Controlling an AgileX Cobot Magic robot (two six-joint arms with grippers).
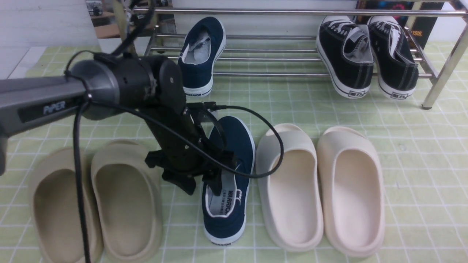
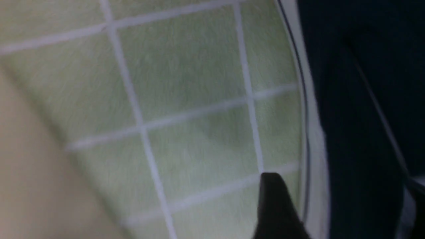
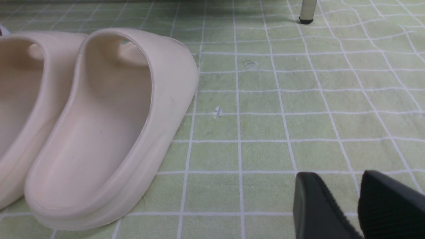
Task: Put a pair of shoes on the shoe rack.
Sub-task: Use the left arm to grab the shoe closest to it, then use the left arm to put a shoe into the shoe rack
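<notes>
One navy-blue shoe (image 1: pixel 201 54) rests on the chrome shoe rack (image 1: pixel 278 74), at its left end, heel toward me. The other navy shoe (image 1: pixel 229 182) lies on the green checked mat between two pairs of slides. My left gripper (image 1: pixel 203 182) is down at this shoe's left side, open, astride the side wall. One fingertip (image 2: pixel 275 202) stands outside on the mat next to the white sole (image 2: pixel 315 149). The other reaches into the shoe opening. My right gripper (image 3: pixel 338 186) hovers over bare mat, slightly open with nothing between its fingers.
A pair of black lace-up sneakers (image 1: pixel 365 54) sits on the rack's right end. Cream slides (image 1: pixel 318 190) lie right of the floor shoe, and one (image 3: pixel 99 126) lies near my right gripper. Beige slides (image 1: pixel 95 204) lie on the left. The rack leg (image 1: pixel 440 80) stands at the right.
</notes>
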